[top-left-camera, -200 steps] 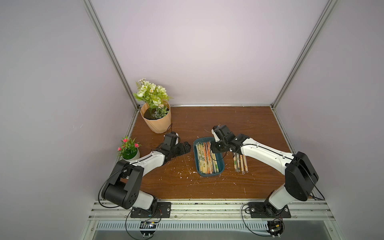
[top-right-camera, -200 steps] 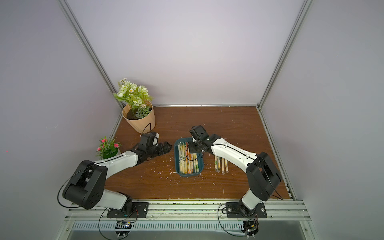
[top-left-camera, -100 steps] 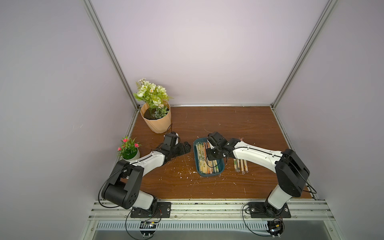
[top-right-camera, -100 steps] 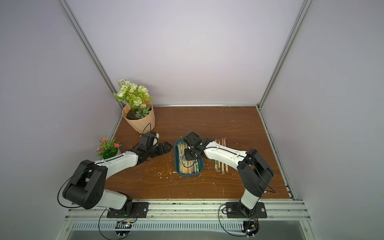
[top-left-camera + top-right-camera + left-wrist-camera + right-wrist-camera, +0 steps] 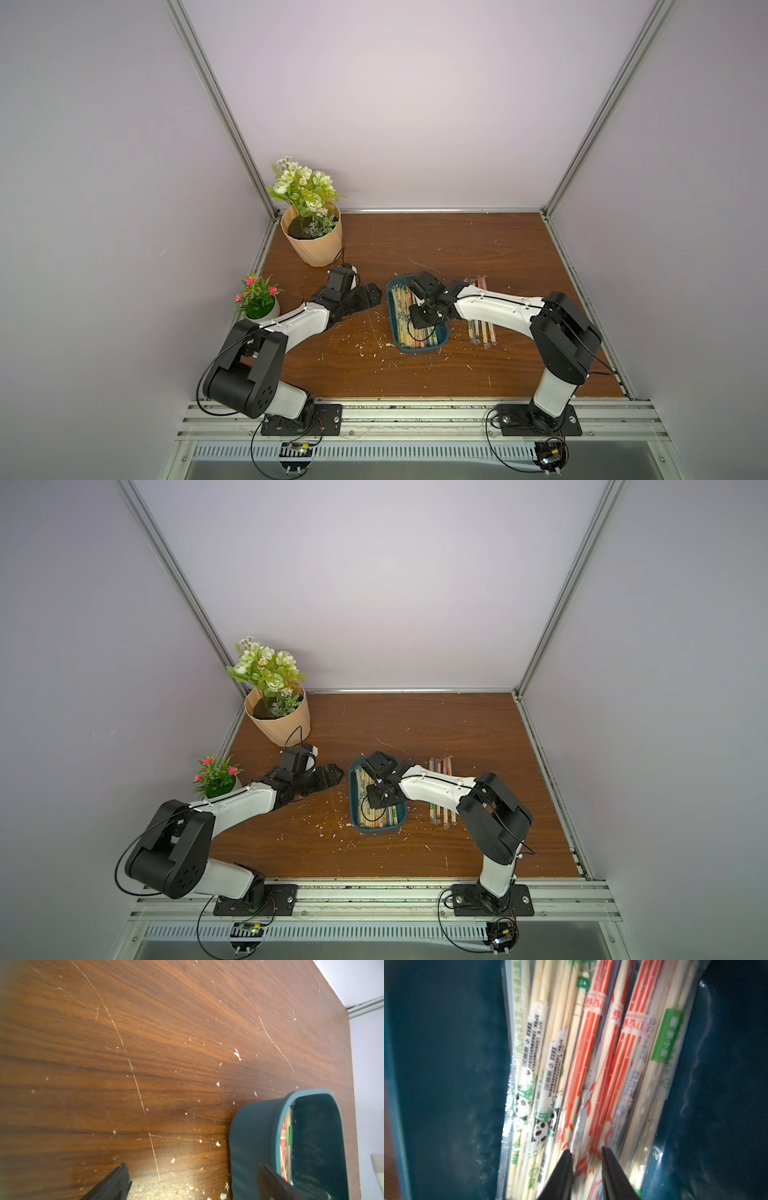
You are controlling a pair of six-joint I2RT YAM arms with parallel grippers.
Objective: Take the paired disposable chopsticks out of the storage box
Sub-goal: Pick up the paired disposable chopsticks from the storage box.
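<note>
While the right gripper (image 5: 585, 1150), jaws slightly parted and empty, hangs over the box (image 5: 446, 1064), the chopsticks (image 5: 591, 1064) lie directly below, running straight ahead.

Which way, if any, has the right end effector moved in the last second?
Yes: the right end effector has moved from the storage box's far end toward its middle, nearer the robot's base.

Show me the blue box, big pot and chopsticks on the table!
Blue box (image 5: 419, 350): a top view, front wall.
Big pot (image 5: 316, 249): a top view, peach side.
Chopsticks on the table (image 5: 481, 336): a top view, near ends.
</note>
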